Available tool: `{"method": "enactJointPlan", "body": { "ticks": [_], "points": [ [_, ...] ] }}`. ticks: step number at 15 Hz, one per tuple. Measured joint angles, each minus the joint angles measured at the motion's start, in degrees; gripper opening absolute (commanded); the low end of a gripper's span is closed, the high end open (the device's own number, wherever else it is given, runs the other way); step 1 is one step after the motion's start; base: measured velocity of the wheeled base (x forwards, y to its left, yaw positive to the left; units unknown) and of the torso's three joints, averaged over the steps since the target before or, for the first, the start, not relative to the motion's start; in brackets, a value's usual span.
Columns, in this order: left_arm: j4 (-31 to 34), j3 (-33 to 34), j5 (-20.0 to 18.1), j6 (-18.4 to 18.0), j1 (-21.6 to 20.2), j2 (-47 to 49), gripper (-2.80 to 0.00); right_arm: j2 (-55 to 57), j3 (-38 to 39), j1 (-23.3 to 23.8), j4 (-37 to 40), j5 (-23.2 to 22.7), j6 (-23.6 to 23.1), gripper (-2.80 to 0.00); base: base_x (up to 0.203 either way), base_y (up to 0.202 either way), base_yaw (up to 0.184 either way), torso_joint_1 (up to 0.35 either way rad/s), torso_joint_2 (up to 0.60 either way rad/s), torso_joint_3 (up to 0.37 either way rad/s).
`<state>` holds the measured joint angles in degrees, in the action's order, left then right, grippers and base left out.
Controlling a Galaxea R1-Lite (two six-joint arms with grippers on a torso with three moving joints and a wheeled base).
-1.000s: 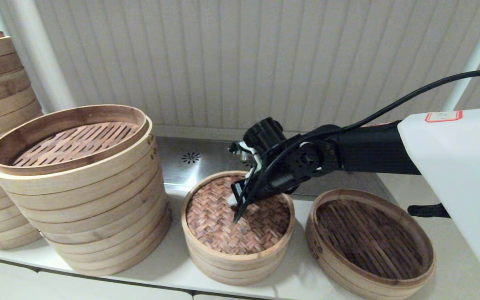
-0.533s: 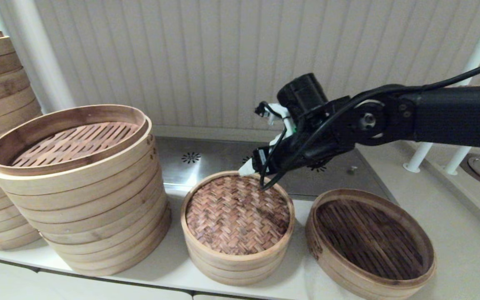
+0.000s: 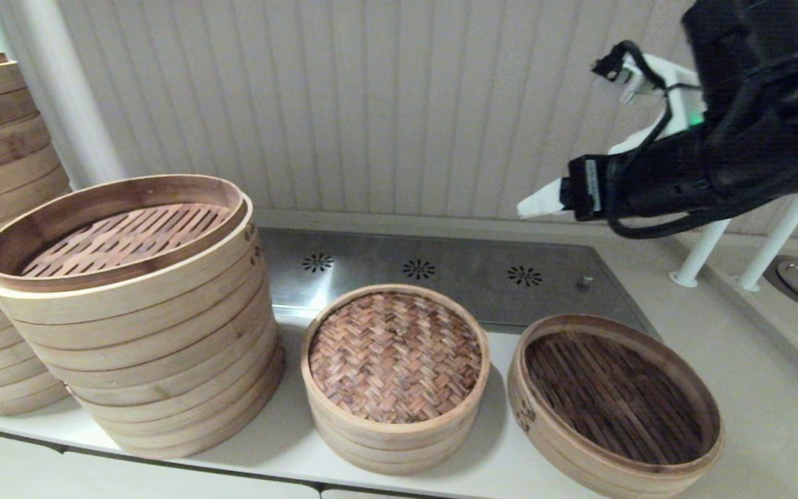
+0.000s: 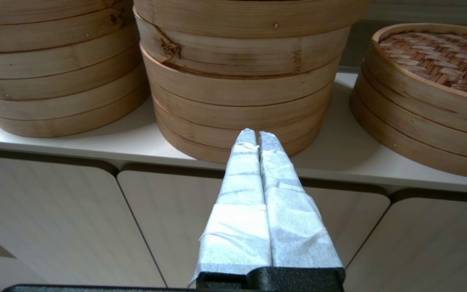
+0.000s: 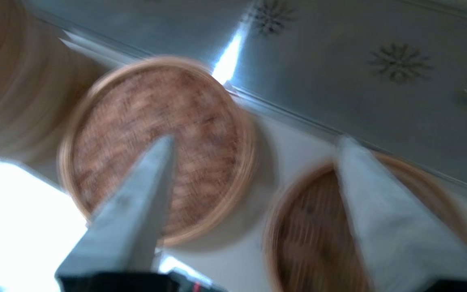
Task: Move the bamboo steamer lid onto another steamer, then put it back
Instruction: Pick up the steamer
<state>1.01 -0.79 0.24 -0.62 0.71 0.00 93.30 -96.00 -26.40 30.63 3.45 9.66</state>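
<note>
1. Hovering high above the counter (image 3: 288,443), the right gripper (image 5: 253,142) is closing its wide-open fingers (image 5: 136,202) and holding nothing.
2. The bamboo steamer lid (image 3: 395,356) is sitting on the small steamer (image 3: 392,443), between the tall basket stack (image 3: 136,326) and the slatted basket (image 3: 617,402).
3. The left gripper (image 4: 256,136) is waiting below the counter edge, fingers pressed together, empty.

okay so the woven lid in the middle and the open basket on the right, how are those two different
The lid has a flat herringbone-woven brown top; the basket is open, showing a dark slatted bottom. The lid looks narrower across than the basket. The lid sits on top of stacked bamboo rings, while the basket rests straight on the counter. Both are round with pale bamboo rims, and neither is touched by a gripper.
</note>
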Motion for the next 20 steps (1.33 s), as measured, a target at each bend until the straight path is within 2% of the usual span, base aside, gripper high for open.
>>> {"method": "enactJointPlan", "body": {
  "ticks": [6,7,11,13,15,17,18,20],
  "points": [
    [0.0,0.0,0.0,0.0,0.0,0.0,-2.8,-21.1,13.7,3.6,-0.1,7.8,0.9,-2.8,0.0,0.0,0.0,0.0,0.0,0.0],
    [0.0,0.0,0.0,0.0,0.0,0.0,-2.8,-24.9,16.9,4.0,-0.2,10.3,0.9,-2.8,0.0,0.0,0.0,0.0,0.0,0.0],
    [0.0,0.0,0.0,0.0,0.0,0.0,-2.8,-40.2,32.2,5.6,-0.3,25.5,0.6,-2.8,0.0,0.0,0.0,0.0,0.0,0.0],
    [0.0,0.0,0.0,0.0,0.0,0.0,-2.8,-46.8,40.1,9.5,-1.6,31.0,0.7,-2.8,0.0,0.0,0.0,0.0,0.0,0.0],
    [0.0,0.0,0.0,0.0,0.0,0.0,-2.8,-53.6,48.3,15.5,-4.9,32.7,0.2,-2.8,0.0,0.0,0.0,0.0,0.0,0.0],
    [0.0,0.0,0.0,0.0,0.0,0.0,-2.8,-60.0,56.5,20.2,-8.7,32.0,-1.5,-2.8,0.0,0.0,0.0,0.0,0.0,0.0],
    [0.0,0.0,0.0,0.0,0.0,0.0,-2.8,-63.3,60.8,21.7,-11.0,30.9,-2.2,-2.8,0.0,0.0,0.0,0.0,0.0,0.0],
    [0.0,0.0,0.0,0.0,0.0,0.0,-2.8,-69.6,69.4,22.9,-17.1,25.7,-3.0,-2.8,0.0,0.0,0.0,0.0,0.0,0.0]
  ]
}}
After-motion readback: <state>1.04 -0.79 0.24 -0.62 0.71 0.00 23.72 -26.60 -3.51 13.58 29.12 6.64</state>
